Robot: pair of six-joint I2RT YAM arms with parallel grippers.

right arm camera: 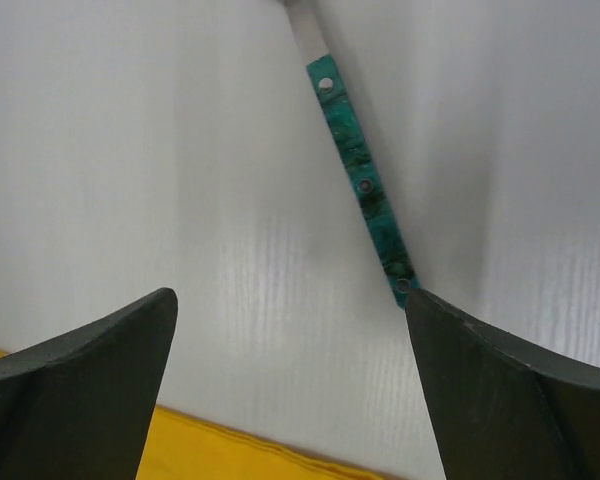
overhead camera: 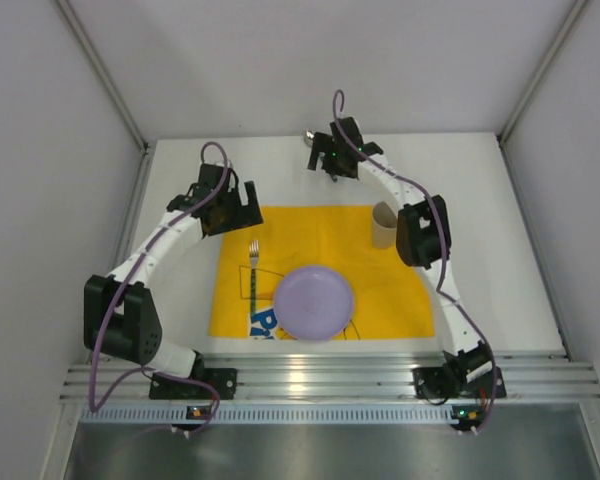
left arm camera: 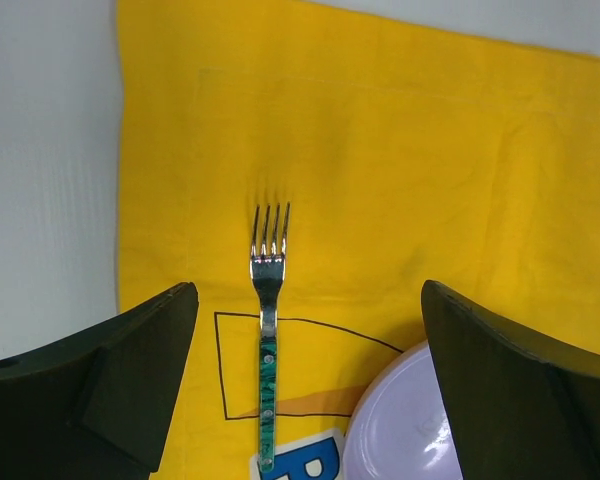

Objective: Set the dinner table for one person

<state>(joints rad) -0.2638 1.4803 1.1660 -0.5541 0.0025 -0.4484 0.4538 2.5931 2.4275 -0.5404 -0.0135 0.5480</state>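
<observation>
From above, holding right claw (overhead camera: 330,162) past yellow placemat (overhead camera: 310,225), at far edge of white counter (overhead camera: 480,200). At left wrist, hovering left claw (left arm camera: 310,295) agape over fork (left arm camera: 268,330). At right wrist, gaping too, crowding green-handled utensil (right arm camera: 365,190) with one finger (right arm camera: 500,380); likely shoving it aside on closing.

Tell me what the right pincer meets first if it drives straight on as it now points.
Likely the green utensil handle lying on the table, just ahead of the open right pincer; depth is unclear.
</observation>
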